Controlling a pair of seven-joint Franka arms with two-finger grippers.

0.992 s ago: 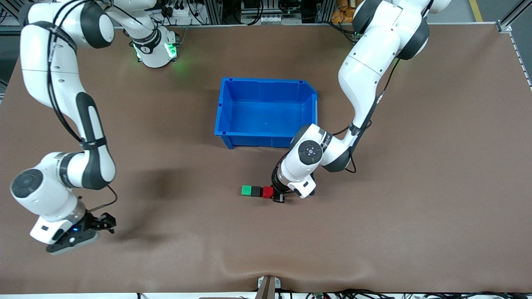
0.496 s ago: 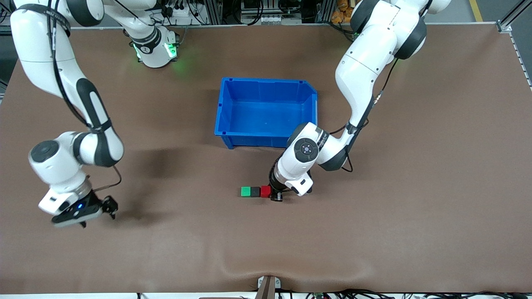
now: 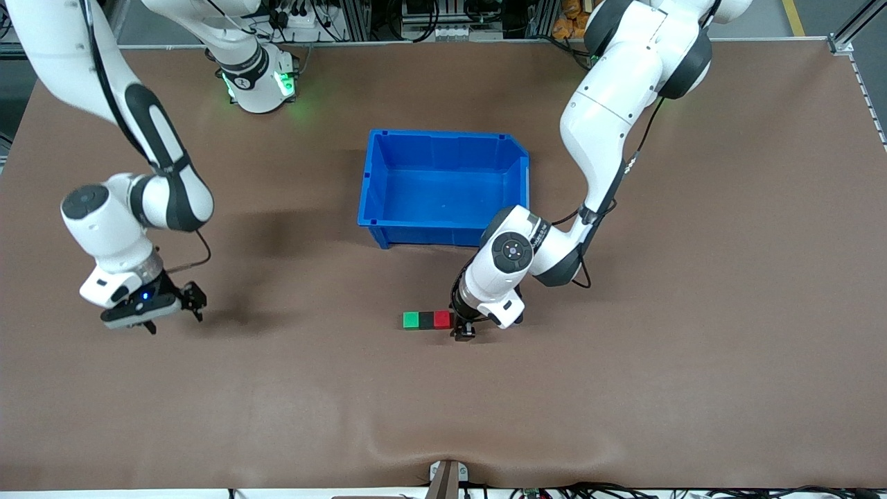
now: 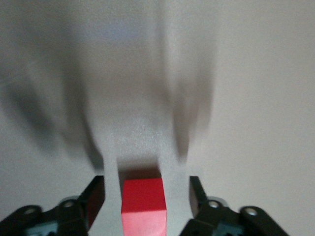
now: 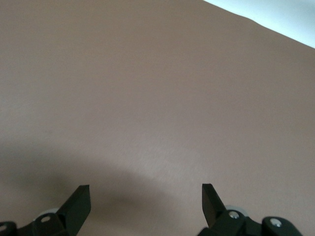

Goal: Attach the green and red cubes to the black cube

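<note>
Left gripper (image 3: 463, 326) stands low at the table, its fingers (image 4: 96, 196) spread with gaps either side of the small bright red cube (image 4: 143, 206). That cube touches the matte black cube (image 3: 426, 319), with the bright green cube (image 3: 411, 319) joined next. Right gripper (image 3: 190, 301) moves wide open, empty, over bare brown table (image 3: 693, 346).

We see a brown table (image 3: 693, 360) with a blue bin (image 3: 443, 187) sitting near its middle. Nearer the front camera than the bin, three small cubes lie in a touching row on the table: green cube (image 3: 411, 319) toward the right arm's end, black cube (image 3: 426, 319) between, red cube (image 3: 442, 319) toward the left arm's end. The table surface shows a slight wrinkle at its near edge.
</note>
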